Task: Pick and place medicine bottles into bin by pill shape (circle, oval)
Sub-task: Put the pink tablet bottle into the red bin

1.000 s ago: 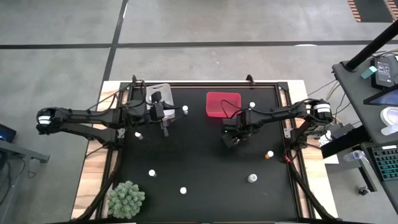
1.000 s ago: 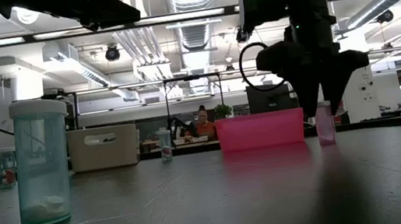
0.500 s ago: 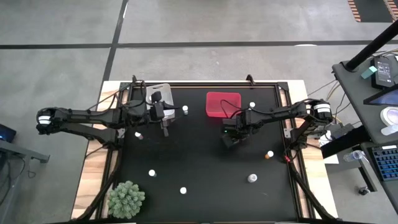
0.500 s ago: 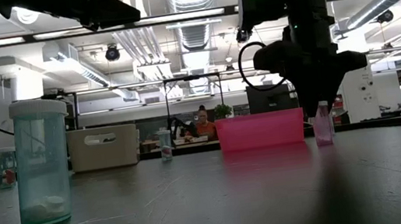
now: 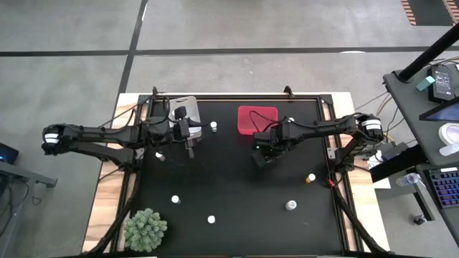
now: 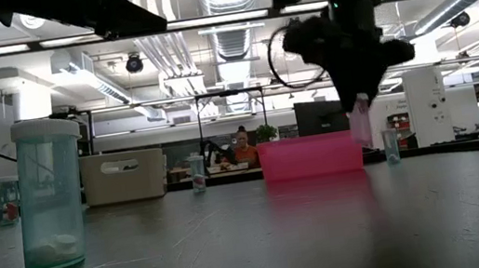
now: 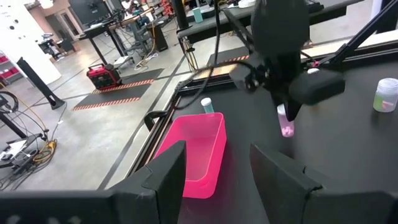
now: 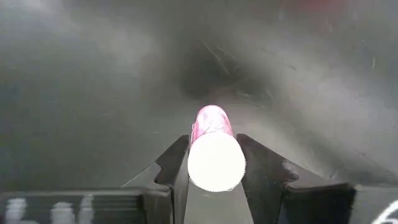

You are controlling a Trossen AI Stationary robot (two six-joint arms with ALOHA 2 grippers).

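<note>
My right gripper [image 5: 263,155] is shut on a small pinkish medicine bottle [image 6: 360,124] with a white cap, held in the air near the red bin [image 5: 257,119]. My left gripper [image 5: 191,147] hovers open with nothing in it beside the grey bin [image 5: 183,107] at the far left; the left wrist view shows its fingers spread [image 7: 214,177]. Several other white-capped bottles stand upright on the black table, among them one [image 5: 213,127] between the bins, one [image 5: 291,121] right of the red bin and an amber one [image 5: 310,178]. My right gripper pinches the bottle's upper end at the white cap [image 8: 216,163] between its two fingers. The fingers [image 8: 177,165] come from above, pointing steeply down. The bottle body [image 8: 212,119] hangs below them, slightly tilted and lifted clear of the table.
A green spiky plant [image 5: 146,229] sits at the near left corner. More bottles stand at the near side [image 5: 174,199] [image 5: 211,218] [image 5: 290,206] and by the left arm [image 5: 159,155]. A tall teal bottle [image 6: 46,194] looms close in the low view.
My right gripper, which stood open around the pinkish bottle on the table, has shut on it and risen. The bottle is now lifted clear of the table and has moved a little toward the red bin.
</note>
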